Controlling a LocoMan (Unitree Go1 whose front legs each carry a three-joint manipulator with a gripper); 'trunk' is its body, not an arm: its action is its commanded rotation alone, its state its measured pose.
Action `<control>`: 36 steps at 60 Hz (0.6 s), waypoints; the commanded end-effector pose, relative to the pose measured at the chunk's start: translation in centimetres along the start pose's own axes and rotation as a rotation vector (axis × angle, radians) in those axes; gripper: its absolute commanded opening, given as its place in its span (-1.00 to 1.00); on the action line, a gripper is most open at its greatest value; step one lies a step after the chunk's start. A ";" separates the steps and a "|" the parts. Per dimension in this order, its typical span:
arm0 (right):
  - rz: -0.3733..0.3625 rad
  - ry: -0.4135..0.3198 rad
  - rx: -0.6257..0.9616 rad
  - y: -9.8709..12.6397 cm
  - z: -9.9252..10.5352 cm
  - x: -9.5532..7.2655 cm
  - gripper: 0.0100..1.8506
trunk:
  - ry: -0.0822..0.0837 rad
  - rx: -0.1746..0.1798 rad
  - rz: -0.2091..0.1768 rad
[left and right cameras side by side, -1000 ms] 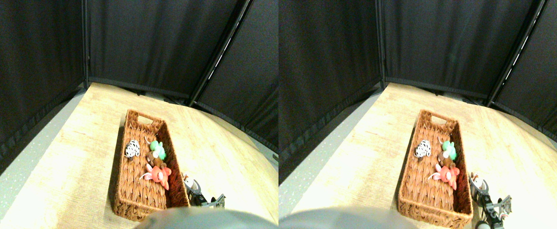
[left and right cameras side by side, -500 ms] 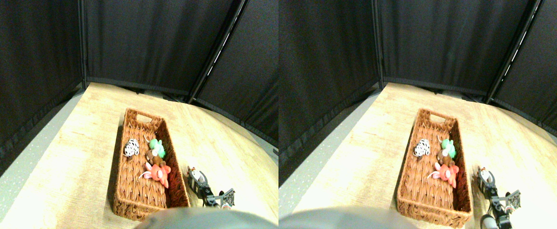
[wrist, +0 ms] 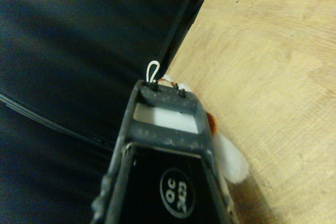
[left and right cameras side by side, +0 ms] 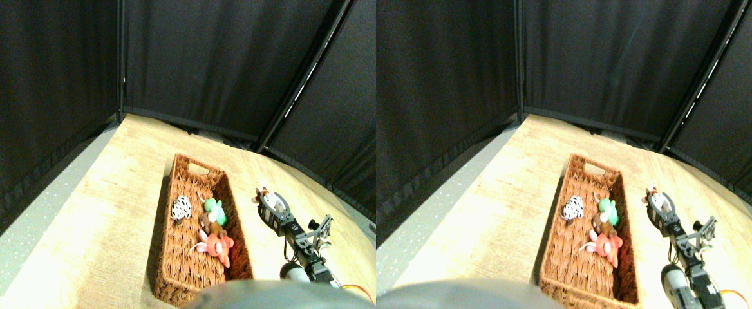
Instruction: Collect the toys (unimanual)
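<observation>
Your end effector [left and right cameras side by side: 268, 201] is clamped on a small white-and-orange toy [left and right cameras side by side: 270, 200], held above the worktop [left and right cameras side by side: 105, 212] just right of the basket [left and right cameras side by side: 186, 168]. The toy's heading is unclear. Spotted [left and right cameras side by side: 181, 207], green [left and right cameras side by side: 214, 210], brown [left and right cameras side by side: 208, 224] and red-pink [left and right cameras side by side: 216, 244] toys lie inside the basket.

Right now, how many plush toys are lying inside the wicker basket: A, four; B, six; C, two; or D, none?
A: the wicker basket holds four, namely the spotted toy, the green toy, the brown toy and the red-pink toy.
</observation>
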 end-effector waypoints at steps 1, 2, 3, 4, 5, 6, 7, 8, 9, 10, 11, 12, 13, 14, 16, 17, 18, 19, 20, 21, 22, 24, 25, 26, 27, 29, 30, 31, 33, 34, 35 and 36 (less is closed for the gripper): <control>0.042 0.006 0.013 1.4 -0.7 0.2 -0.95 | -0.028 -0.025 0.036; 0.045 0.007 0.005 1.6 -1.0 0.3 -0.95 | -0.030 -0.028 0.041; 0.050 0.014 0.006 1.8 -1.2 0.4 -0.95 | -0.031 -0.030 0.043; 0.059 0.025 0.008 2.0 -1.4 0.5 -0.95 | -0.033 -0.034 0.048; 0.059 0.025 0.008 2.0 -1.4 0.5 -0.95 | -0.034 -0.037 0.053; 0.072 0.036 -0.001 2.1 -1.6 0.7 -0.95 | -0.036 -0.040 0.058; 0.074 0.048 0.007 2.3 -1.8 0.8 -0.95 | -0.036 -0.042 0.060; 0.074 0.048 0.007 2.3 -1.8 0.8 -0.95 | -0.037 -0.044 0.063; 0.069 0.058 0.026 2.7 -2.2 0.9 -0.95 | -0.038 -0.047 0.069; 0.072 0.060 0.028 2.9 -2.4 1.0 -0.95 | -0.039 -0.051 0.074; 0.072 0.060 0.028 2.9 -2.4 1.0 -0.95 | -0.040 -0.054 0.078; 0.077 0.064 0.029 3.1 -2.7 1.1 -0.95 | -0.041 -0.056 0.080; 0.082 0.072 0.026 3.2 -2.9 1.1 -0.95 | -0.042 -0.059 0.085; 0.091 0.087 0.023 3.3 -3.1 1.2 -0.94 | -0.043 -0.062 0.090; 0.096 0.103 0.011 3.4 -3.6 1.3 -0.94 | -0.046 -0.066 0.095; 0.096 0.103 0.011 3.4 -3.6 1.3 -0.94 | -0.047 -0.069 0.100; 0.097 0.122 0.007 3.4 -3.8 1.4 -0.95 | -0.047 -0.071 0.103; 0.097 0.145 0.006 3.4 -4.0 1.5 -0.95 | -0.047 -0.074 0.107; 0.086 0.145 0.009 3.4 -4.3 1.5 -0.94 | -0.049 -0.076 0.110; 0.086 0.145 0.009 3.4 -4.3 1.5 -0.94 | -0.050 -0.078 0.111; 0.079 0.153 0.013 3.4 -4.7 1.6 -0.92 | -0.051 -0.080 0.116; 0.081 0.159 0.031 3.5 -5.0 1.6 -0.92 | -0.051 -0.083 0.120; 0.087 0.168 0.033 3.5 -5.2 1.7 -0.91 | -0.052 -0.085 0.123; 0.094 0.178 0.027 3.5 -5.5 1.8 -0.91 | -0.053 -0.087 0.126; 0.098 0.184 0.033 3.5 -5.7 1.8 -0.92 | -0.052 -0.088 0.127; 0.099 0.187 0.035 3.5 -5.9 1.9 -0.92 | -0.051 -0.092 0.132; 0.099 0.190 0.036 3.6 -6.1 1.9 -0.93 | -0.051 -0.094 0.134; 0.103 0.197 0.038 3.6 -6.3 1.9 -0.92 | -0.050 -0.094 0.135; 0.095 0.200 0.041 3.6 -6.7 1.9 -0.93 | -0.050 -0.099 0.140; 0.092 0.199 0.042 3.6 -6.9 1.9 -0.93 | -0.050 -0.101 0.142; 0.092 0.199 0.042 3.6 -6.9 1.9 -0.93 | -0.050 -0.101 0.144; 0.088 0.201 0.045 3.6 -7.1 1.9 -0.94 | -0.050 -0.102 0.145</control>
